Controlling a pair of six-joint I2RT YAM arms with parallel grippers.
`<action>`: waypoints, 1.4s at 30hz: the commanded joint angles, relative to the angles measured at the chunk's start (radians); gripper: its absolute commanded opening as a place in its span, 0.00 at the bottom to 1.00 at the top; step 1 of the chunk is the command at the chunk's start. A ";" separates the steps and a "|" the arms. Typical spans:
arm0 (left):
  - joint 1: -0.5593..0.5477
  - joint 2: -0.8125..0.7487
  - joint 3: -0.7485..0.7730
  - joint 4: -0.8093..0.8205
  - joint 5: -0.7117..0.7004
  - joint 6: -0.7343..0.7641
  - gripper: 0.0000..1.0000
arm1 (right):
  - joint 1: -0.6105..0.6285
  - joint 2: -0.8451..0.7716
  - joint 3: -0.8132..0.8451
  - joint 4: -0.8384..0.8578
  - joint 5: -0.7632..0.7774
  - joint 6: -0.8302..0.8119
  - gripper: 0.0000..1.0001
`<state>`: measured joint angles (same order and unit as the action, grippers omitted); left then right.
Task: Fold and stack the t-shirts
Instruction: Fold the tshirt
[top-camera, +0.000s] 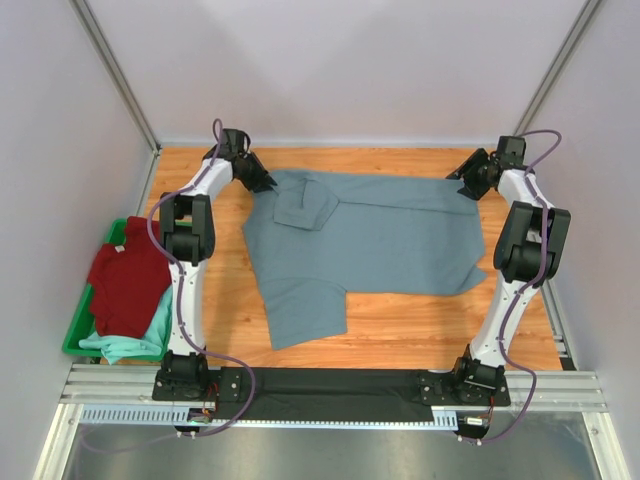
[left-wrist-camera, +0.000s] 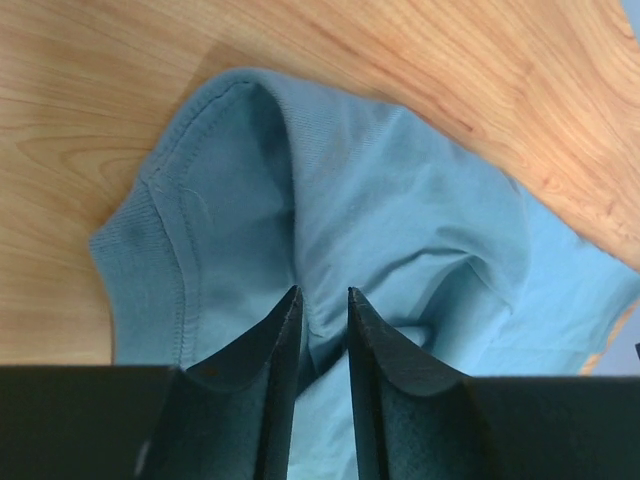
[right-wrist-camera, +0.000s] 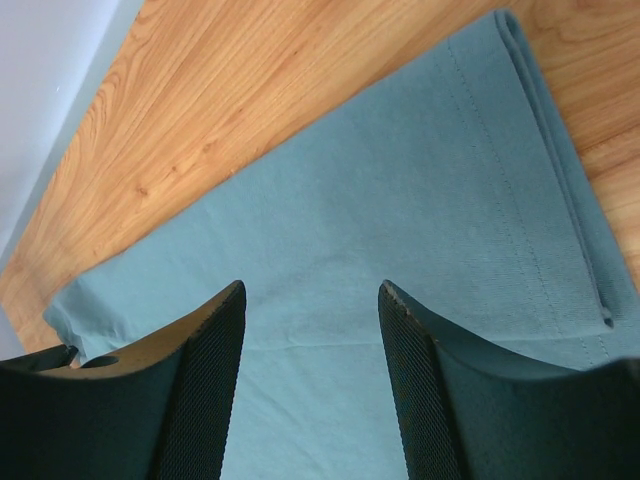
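pale wooden table (top-camera: 400, 335) between white walls (top-camera: 350, 70). at left edge, green bin (top-camera: 72, 338) holding dark red t-shirt (top-camera: 125, 280) over mint-green t-shirt (top-camera: 130, 347). grey-blue t-shirt (top-camera: 380, 240) flat mid-table, long axis left to right, collar at left gripper (left-wrist-camera: 322, 295), hem at right gripper (right-wrist-camera: 312, 288). left jaws narrow over collar cloth, grip not discernible; right jaws apart, empty.

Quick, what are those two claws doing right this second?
Left gripper: slightly open over a fold of the grey-blue t-shirt.
Right gripper: open, poised over the same shirt near its hem, gripping nothing.
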<state>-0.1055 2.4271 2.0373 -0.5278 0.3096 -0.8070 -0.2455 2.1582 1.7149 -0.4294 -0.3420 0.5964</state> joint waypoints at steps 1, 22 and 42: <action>-0.008 0.013 0.001 0.005 -0.012 -0.041 0.33 | -0.009 -0.026 -0.001 0.047 0.003 -0.023 0.57; -0.017 0.075 0.120 -0.044 -0.055 0.005 0.19 | -0.025 -0.027 -0.024 0.043 -0.005 -0.033 0.57; -0.048 0.043 0.136 -0.051 -0.115 0.049 0.01 | -0.029 -0.026 -0.018 0.041 -0.008 -0.043 0.56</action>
<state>-0.1429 2.4950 2.1349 -0.5652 0.2344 -0.7998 -0.2714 2.1582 1.6932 -0.4068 -0.3428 0.5743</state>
